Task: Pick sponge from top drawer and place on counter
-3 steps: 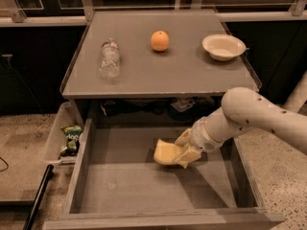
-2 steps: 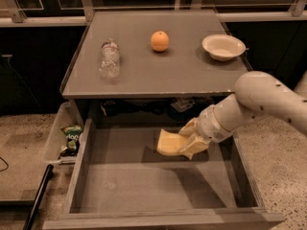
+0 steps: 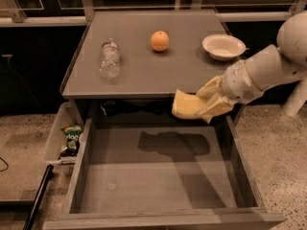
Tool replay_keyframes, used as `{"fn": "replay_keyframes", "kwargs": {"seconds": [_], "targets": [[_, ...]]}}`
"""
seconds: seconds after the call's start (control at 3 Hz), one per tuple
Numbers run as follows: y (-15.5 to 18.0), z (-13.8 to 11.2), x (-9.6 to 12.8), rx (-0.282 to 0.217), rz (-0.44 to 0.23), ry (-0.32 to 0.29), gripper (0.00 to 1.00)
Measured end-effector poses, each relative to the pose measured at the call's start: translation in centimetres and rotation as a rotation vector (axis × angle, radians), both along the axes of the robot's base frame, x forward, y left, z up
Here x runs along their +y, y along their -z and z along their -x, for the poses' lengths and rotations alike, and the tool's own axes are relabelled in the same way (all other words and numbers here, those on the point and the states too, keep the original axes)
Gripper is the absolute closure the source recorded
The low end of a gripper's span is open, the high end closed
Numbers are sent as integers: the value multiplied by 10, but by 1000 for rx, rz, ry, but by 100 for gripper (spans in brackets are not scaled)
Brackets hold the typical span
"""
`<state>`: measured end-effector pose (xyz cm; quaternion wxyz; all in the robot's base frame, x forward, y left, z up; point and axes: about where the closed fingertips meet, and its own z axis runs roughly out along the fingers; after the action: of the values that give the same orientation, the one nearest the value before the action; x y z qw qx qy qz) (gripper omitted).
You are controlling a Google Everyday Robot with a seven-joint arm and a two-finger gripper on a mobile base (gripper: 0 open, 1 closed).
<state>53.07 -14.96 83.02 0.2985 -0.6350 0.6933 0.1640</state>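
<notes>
The pale yellow sponge (image 3: 184,105) is held in my gripper (image 3: 205,102), which is shut on its right end. The sponge hangs in the air above the back of the open top drawer (image 3: 158,176), level with the front edge of the grey counter (image 3: 144,66). My white arm comes in from the right. The drawer's flat bottom shows only the shadow of the arm and sponge.
On the counter lie a clear plastic bottle (image 3: 109,57) at the left, an orange (image 3: 159,40) in the middle and a white bowl (image 3: 223,46) at the right. A clear bin with a green bag (image 3: 71,137) hangs left of the drawer.
My gripper has lifted the sponge up out of the drawer, from near its bottom to the height of the counter's front edge, and a little to the right.
</notes>
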Motion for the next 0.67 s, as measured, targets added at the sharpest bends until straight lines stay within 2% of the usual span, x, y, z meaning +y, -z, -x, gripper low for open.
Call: {"fn": "replay_keyframes", "kwargs": {"seconds": [0.33, 0.67], "targets": [[-61, -19, -13, -82, 2, 18, 100], [-61, -19, -13, -82, 2, 18, 100]]}}
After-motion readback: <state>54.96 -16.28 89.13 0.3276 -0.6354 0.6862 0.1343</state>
